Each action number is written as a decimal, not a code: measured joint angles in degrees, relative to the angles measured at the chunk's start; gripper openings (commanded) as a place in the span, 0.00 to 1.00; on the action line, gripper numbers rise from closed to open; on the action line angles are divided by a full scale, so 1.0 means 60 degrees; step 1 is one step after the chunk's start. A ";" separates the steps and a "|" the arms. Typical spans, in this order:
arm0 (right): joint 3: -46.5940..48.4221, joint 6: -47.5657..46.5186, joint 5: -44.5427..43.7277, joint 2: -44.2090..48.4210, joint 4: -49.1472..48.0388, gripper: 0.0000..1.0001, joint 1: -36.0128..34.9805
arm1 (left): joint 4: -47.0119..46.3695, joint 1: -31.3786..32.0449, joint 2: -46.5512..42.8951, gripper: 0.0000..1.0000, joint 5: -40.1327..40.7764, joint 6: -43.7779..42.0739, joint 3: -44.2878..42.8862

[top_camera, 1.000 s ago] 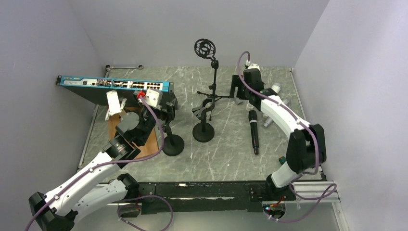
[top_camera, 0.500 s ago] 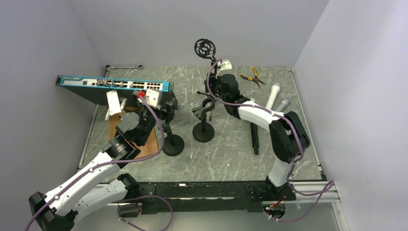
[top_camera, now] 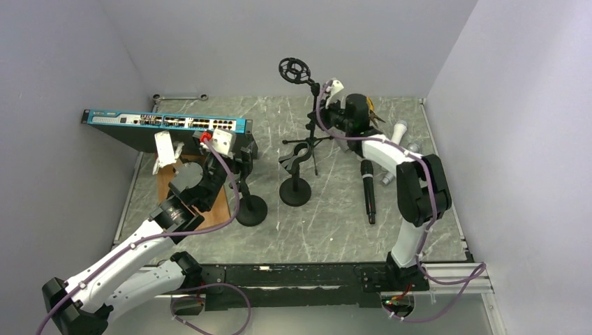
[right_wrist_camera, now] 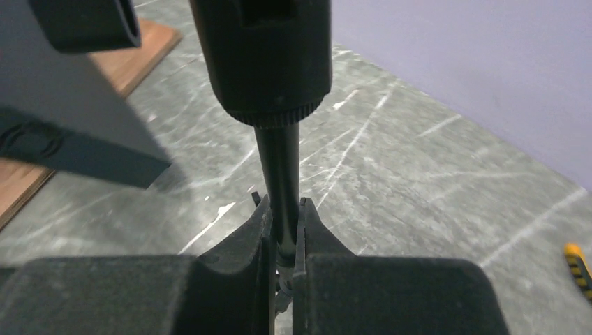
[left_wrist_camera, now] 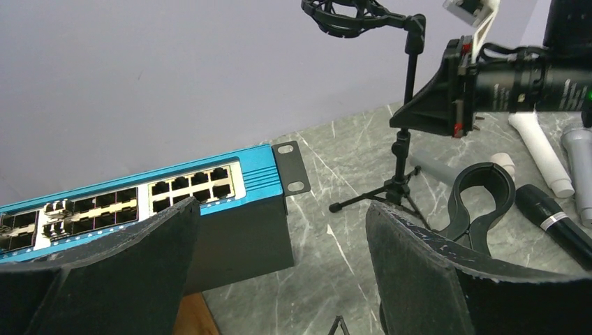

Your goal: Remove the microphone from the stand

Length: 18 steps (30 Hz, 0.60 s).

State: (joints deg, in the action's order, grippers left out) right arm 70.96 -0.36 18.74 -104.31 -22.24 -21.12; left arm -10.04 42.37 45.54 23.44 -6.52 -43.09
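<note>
A black tripod stand (top_camera: 312,129) stands at the back of the table, and the ring mount (top_camera: 294,68) at its top holds nothing. My right gripper (top_camera: 321,114) is shut on the stand's thin pole (right_wrist_camera: 278,167), just below its thick collar (right_wrist_camera: 269,63). A black microphone (top_camera: 367,192) lies flat on the table to the right, beside a white microphone (top_camera: 398,132) and a grey one (left_wrist_camera: 579,157). My left gripper (left_wrist_camera: 279,279) hangs open over the left middle of the table, holding nothing.
A clip stand (top_camera: 297,167) on a round base stands mid-table, and a second round base (top_camera: 251,209) sits below my left gripper. A blue network switch (top_camera: 167,124) and a wooden board (top_camera: 213,202) lie on the left. Pliers (top_camera: 375,117) lie behind the right arm.
My right arm swung left from the back right to the tripod stand and shut its jaws on the pole. The ring mount shifted slightly left. The left arm has not moved.
</note>
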 measured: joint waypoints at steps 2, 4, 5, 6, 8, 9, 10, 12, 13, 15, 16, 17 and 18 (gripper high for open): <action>0.0426 -0.0430 0.1872 -0.0229 0.0459 0.00 0.0568 | 0.0000 0.0007 0.0040 0.91 0.0004 0.0000 0.0000; 0.1330 -0.1056 0.3581 -0.0681 0.1475 0.00 0.1024 | 0.0000 0.0007 0.0084 0.91 0.0000 0.0000 0.0000; 0.1807 -0.1413 0.4146 -0.0922 0.2055 0.00 0.1162 | 0.0000 0.0015 0.0120 0.90 0.0000 0.0000 0.0000; 0.2390 -0.1843 0.4681 -0.1209 0.2739 0.00 0.1275 | -0.0007 0.0015 0.0149 0.90 0.0004 0.0000 0.0000; 0.3330 -0.2670 0.5417 -0.1676 0.3887 0.02 0.1392 | -0.0007 0.0022 0.0226 0.90 0.0004 -0.0011 0.0000; 0.3592 -0.2980 0.5614 -0.1796 0.4284 0.08 0.1417 | -0.0007 0.0026 0.0270 0.90 0.0011 -0.0018 0.0000; 0.3763 -0.3308 0.5792 -0.1858 0.4634 0.14 0.1439 | -0.0007 0.0033 0.0306 0.90 0.0033 -0.0022 0.0000; 0.3770 -0.3756 0.5992 -0.1832 0.4972 0.27 0.1464 | -0.0004 0.0036 0.0353 0.90 0.0073 -0.0051 0.0000; 0.3606 -0.3861 0.6000 -0.1749 0.4936 0.32 0.1464 | -0.0007 0.0036 0.0364 0.91 0.0076 -0.0055 0.0000; 0.2907 -0.3847 0.5901 -0.1497 0.4827 0.41 0.1439 | -0.0015 0.0036 0.0364 0.91 0.0080 -0.0058 0.0000; 0.2455 -0.3818 0.5865 -0.1330 0.4397 0.45 0.1435 | -0.0029 0.0036 0.0368 0.91 0.0076 -0.0058 0.0000; 0.2033 -0.3687 0.5668 -0.1089 0.3982 0.50 0.1432 | -0.0036 0.0036 0.0368 0.90 0.0076 -0.0058 0.0000; 0.1661 -0.3548 0.5410 -0.0852 0.3646 0.54 0.1406 | -0.0040 0.0036 0.0379 0.91 0.0076 -0.0055 0.0000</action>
State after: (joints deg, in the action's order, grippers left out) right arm 80.93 -21.65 51.20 -109.43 -0.36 -12.69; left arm -10.28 42.59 47.81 23.90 -6.85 -43.09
